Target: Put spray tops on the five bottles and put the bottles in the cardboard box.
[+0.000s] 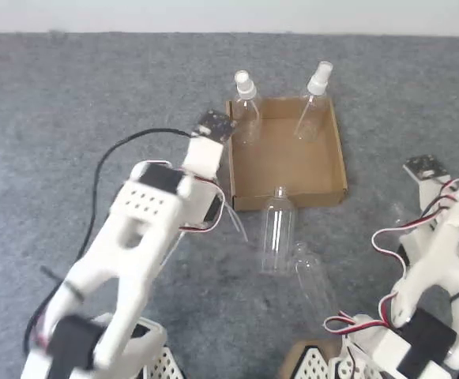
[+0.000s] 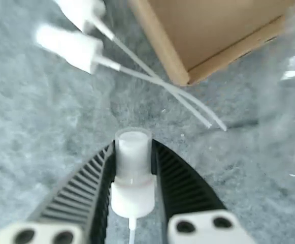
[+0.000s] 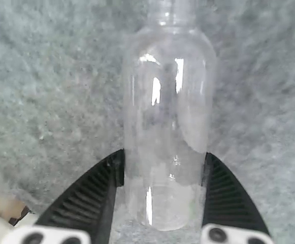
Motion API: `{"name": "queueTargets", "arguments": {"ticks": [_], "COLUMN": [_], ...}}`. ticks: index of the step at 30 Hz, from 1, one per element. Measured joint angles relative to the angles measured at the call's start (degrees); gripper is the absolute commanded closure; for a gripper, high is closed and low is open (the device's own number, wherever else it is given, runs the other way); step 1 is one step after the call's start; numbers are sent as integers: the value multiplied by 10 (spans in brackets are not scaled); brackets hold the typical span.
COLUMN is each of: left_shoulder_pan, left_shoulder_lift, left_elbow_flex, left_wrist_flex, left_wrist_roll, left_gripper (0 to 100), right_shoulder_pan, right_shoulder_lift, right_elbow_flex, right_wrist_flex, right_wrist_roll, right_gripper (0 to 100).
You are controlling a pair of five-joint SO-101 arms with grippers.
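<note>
My left gripper (image 2: 132,147) is shut on a white spray top (image 2: 133,175), held just above the grey carpet near the cardboard box (image 2: 177,71) corner. Two more spray tops (image 2: 68,44) lie beyond it, their thin tubes running toward the box. My right gripper (image 3: 163,155) is half open around a clear bottle (image 3: 167,117) with no top, one finger at each side. In the high view, the cardboard box (image 1: 245,185) holds two bottles with spray tops (image 1: 245,110) at its far side. Two open clear bottles (image 1: 277,229) lie in front of it.
The white left arm (image 1: 146,237) stretches from the front left toward the box's left wall. The right arm (image 1: 442,260) stands at the right edge with red and white cables. Grey carpet covers the whole table.
</note>
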Motion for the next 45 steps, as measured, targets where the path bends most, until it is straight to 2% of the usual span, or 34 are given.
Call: {"name": "queueTargets", "arguments": {"ticks": [4, 10, 16, 20, 23, 32, 34, 41, 45], "left_shoulder_pan": [0, -1, -3, -45, -83, -95, -95, -95, -95], "left_shoulder_lift": [-89, -124, -125, -126, -127, -127, -127, -127, -127], "left_elbow_flex": [25, 87, 98, 98, 99, 138, 138, 138, 138], "left_wrist_flex": [7, -20, -38, -38, -38, -95, -95, -97, -97], "left_wrist_roll": [-18, -25, -25, -25, -25, -25, -25, -25, -25], "left_gripper": [989, 989, 989, 989, 989, 988, 988, 988, 988], "right_shoulder_pan": [0, 0, -77, -108, -113, -87, -84, -84, -82], "right_shoulder_lift": [0, 0, 0, 0, 8, 133, 146, 184, 189], "right_elbow_flex": [-41, -69, -97, -98, -98, -98, -98, -98, -106], "right_wrist_flex": [35, 50, 59, 42, 29, -27, -33, -35, -37], "right_wrist_roll": [0, -1, -2, -40, -47, -47, -46, -42, -18], "right_gripper": [621, 630, 701, 713, 713, 719, 749, 972, 990]}}
